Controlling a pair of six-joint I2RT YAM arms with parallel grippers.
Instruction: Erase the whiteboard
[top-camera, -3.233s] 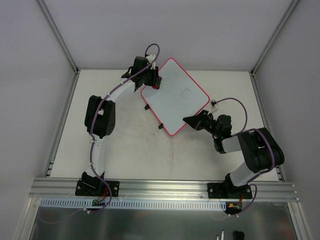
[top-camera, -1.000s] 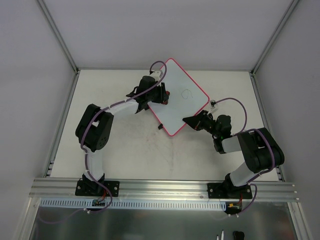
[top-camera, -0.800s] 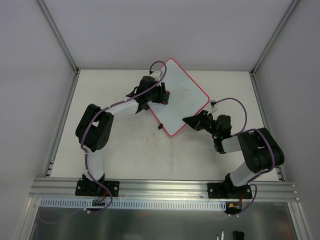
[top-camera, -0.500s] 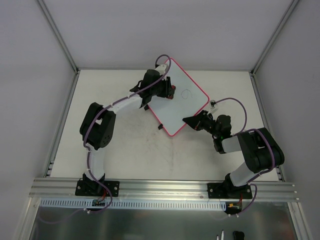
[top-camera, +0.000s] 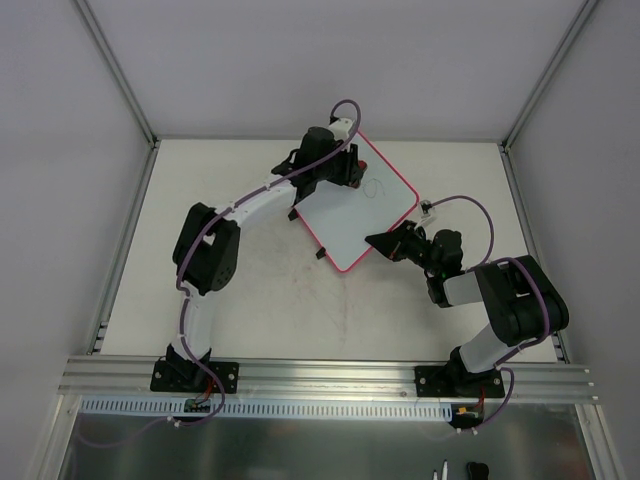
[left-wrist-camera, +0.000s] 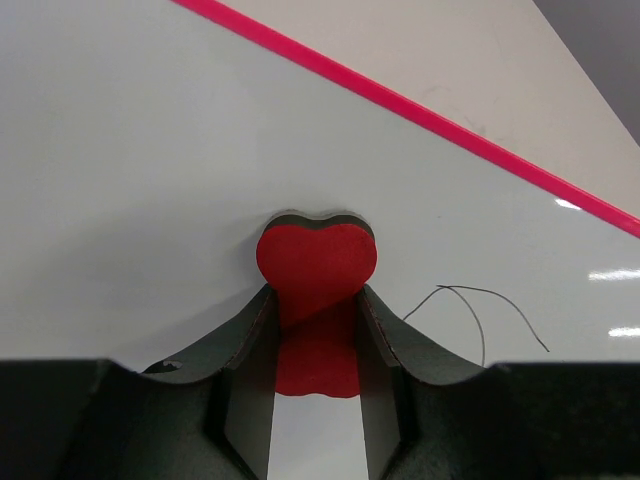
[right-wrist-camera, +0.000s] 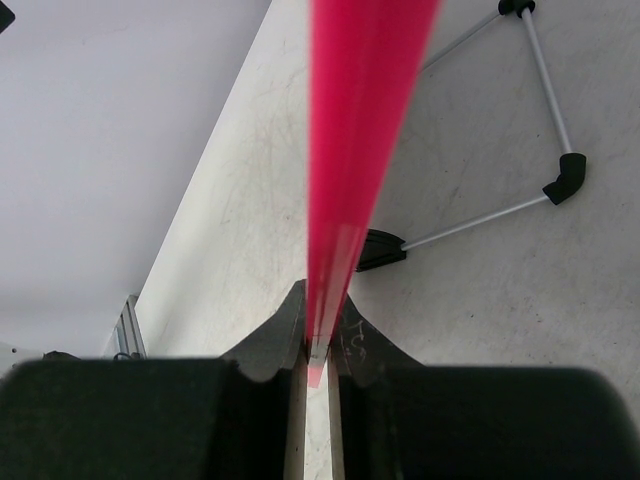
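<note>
The whiteboard lies tilted like a diamond at the back middle of the table, white with a pink-red rim and two black clips on its near-left edge. A small dark scribble sits near its right corner and shows in the left wrist view. My left gripper is shut on the red eraser, pressed on the board just left of the scribble. My right gripper is shut on the board's near-right rim, seen edge-on.
A thin metal stand with black feet lies on the table beyond the board in the right wrist view. Grey walls with metal posts close the back and sides. An aluminium rail runs along the near edge.
My left gripper has moved with the eraser from the board's left edge across the board toward the back right, close to the scribble. The right gripper and the board have stayed put.
</note>
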